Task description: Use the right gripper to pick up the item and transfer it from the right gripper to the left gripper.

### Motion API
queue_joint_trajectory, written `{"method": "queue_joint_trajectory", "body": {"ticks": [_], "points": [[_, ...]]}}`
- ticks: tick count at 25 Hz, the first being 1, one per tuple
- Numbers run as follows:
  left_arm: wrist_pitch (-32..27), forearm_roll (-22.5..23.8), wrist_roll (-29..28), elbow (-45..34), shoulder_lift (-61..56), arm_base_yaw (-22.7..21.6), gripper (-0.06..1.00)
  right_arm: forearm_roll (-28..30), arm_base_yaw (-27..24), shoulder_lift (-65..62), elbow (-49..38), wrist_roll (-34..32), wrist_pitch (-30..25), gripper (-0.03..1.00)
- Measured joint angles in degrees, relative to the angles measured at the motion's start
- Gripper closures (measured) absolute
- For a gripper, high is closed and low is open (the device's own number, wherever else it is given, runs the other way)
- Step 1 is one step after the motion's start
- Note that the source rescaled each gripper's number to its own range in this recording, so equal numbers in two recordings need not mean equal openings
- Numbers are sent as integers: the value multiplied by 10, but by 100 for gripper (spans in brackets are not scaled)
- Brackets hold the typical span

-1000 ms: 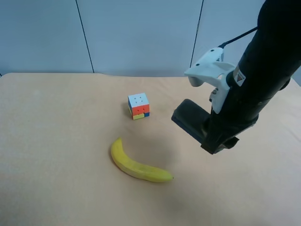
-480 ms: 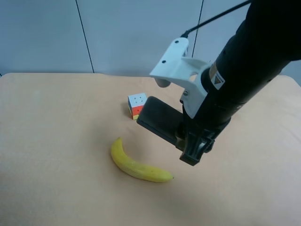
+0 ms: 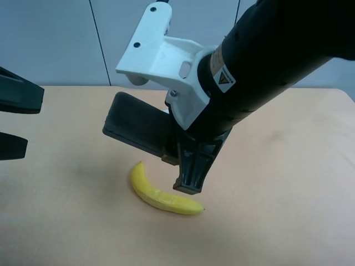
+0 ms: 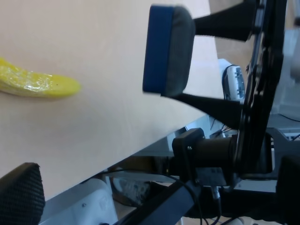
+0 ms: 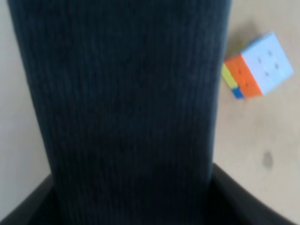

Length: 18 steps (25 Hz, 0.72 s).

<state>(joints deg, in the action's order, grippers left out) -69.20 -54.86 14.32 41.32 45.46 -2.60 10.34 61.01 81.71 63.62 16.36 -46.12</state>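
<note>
Seemingly padded dark case [image 3: 138, 126] — rectangular, ribbed

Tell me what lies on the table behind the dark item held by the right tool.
The cube, shown only in the right wrist view. In the high view the held item covers that spot.

A curved yellow banana [image 3: 163, 197] lay on the beige worktop [image 3: 288, 183] below me. My right wrist view showed a small multicoloured puzzle cube [image 5: 258, 65] sitting on that worktop, pale face up.
</note>
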Motion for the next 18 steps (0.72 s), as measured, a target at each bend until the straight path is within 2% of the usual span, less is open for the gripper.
{"method": "queue_joint_trajectory", "body": {"ticks": [11,18], "points": [[0,-11,6,0,26,45,-5,-5,45,5,0,22,85,97],[0,-17,18,0,42,45,-5,-65,48,5,0,54,123,97]]}}
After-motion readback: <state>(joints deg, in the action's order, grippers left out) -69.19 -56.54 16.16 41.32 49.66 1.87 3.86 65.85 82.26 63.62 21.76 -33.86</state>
